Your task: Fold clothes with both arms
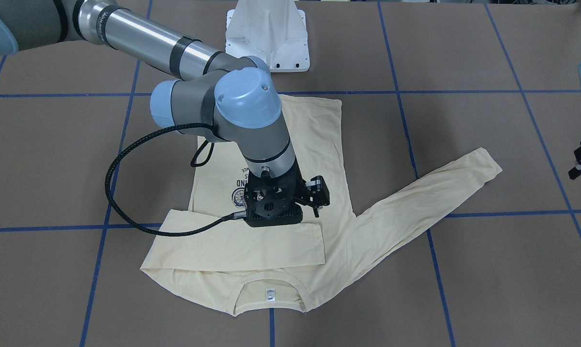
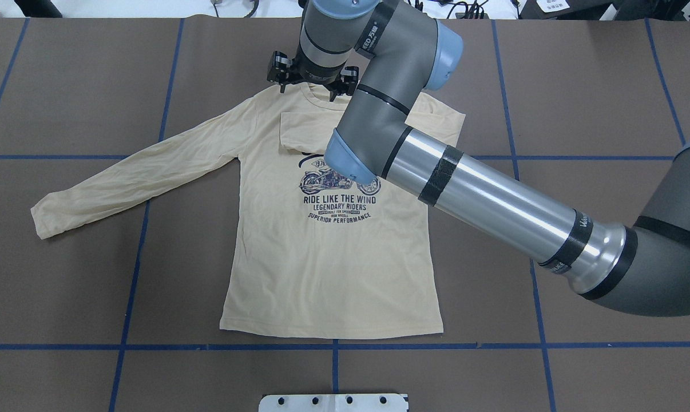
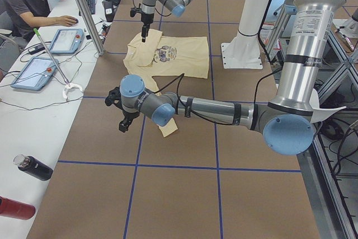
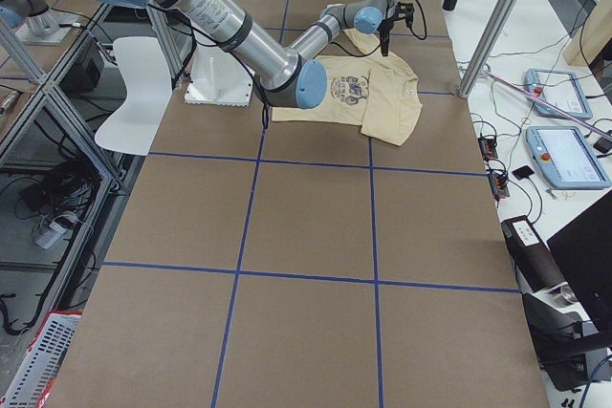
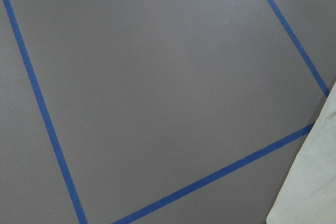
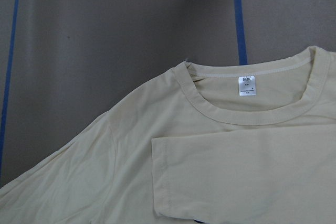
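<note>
Black fingers of the right gripper (image 1: pixel 276 207) are spread wide open; it is hovering over the chest of the shirt (image 2: pixel 328 269), just by the folded sleeve (image 1: pixel 242 241). Left gripper (image 3: pixel 123 124) is hanging off the cloth near the cuff (image 2: pixel 42 220), spread wide too. Shirt is lying flat, print up, on the table (image 2: pixel 579 86). One sleeve is looking done; the spread sleeve (image 2: pixel 133 171) is likely needing a pinch at the cuff and a carry across. Print (image 2: pixel 336 194) is reading "RIDE LIKE THE WIND", "LEGENDARY RIDERS", "SUPERIOR PERFORMANCE"; label (image 6: pixel 248 85) is showing "SIZE"
</note>
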Available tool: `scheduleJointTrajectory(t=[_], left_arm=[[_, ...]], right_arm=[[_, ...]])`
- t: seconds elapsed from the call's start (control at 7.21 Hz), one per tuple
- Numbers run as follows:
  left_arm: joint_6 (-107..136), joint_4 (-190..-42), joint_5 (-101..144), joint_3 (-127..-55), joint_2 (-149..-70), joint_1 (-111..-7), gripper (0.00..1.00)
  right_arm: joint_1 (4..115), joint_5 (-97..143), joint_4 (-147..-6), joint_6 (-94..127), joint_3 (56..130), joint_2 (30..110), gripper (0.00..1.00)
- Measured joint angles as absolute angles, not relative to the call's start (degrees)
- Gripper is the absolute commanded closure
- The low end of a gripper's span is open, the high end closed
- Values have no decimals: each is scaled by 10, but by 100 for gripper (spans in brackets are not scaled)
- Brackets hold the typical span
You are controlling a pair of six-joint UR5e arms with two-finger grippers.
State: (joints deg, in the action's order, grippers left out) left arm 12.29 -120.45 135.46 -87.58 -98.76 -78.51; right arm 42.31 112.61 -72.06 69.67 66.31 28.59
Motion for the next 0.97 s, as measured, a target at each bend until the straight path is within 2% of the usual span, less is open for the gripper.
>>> scheduleJointTrajectory(t=[0.28,0.69,0.97], left_arm=[[235,-1267,1296,-888,-978,-736,1],[385,-1296,1186,-981,-897,-627,1],[449,-1300,1147,-1008,-861,-581,1]], right_arm=[[442,1129,-774,668,725,334,0],[467,1126,-893,575,864,433,0],[483,1131,-908,545,924,492,0]])
